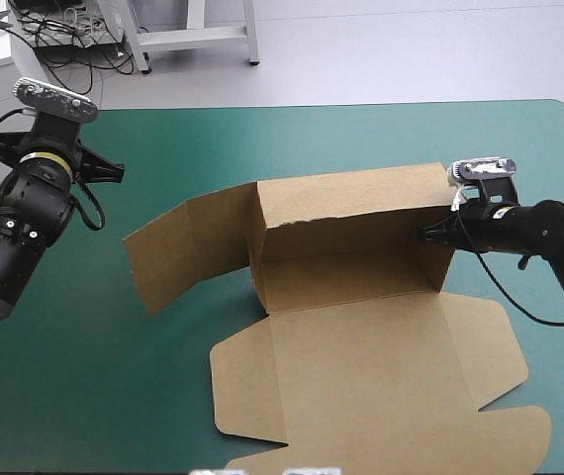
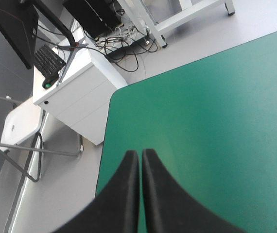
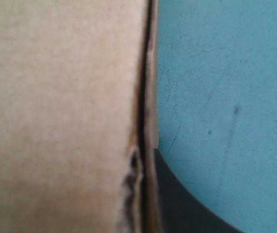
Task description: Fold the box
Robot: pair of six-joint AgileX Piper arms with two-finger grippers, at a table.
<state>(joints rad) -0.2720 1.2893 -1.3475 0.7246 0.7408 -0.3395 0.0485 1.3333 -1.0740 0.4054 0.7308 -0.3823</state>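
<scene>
The brown box (image 1: 351,282) lies in the middle of the teal-green cover. Its back wall and right side wall stand up, a long left flap (image 1: 188,247) slants outward, and the lid (image 1: 371,386) lies flat toward the near edge. My right gripper (image 1: 428,236) is at the right wall's top corner, shut on the box. In the right wrist view the board's edge (image 3: 148,97) runs between the fingers, and only one black finger (image 3: 177,199) shows. My left gripper (image 2: 140,153) is shut and holds nothing, raised over the table's far left corner, well away from the box.
The table's far left corner (image 2: 115,94) lies just ahead of my left gripper, with floor beyond it. The lid's rounded tabs (image 1: 519,435) reach close to the near edge at the right. Bare cover (image 1: 84,376) lies left of the box.
</scene>
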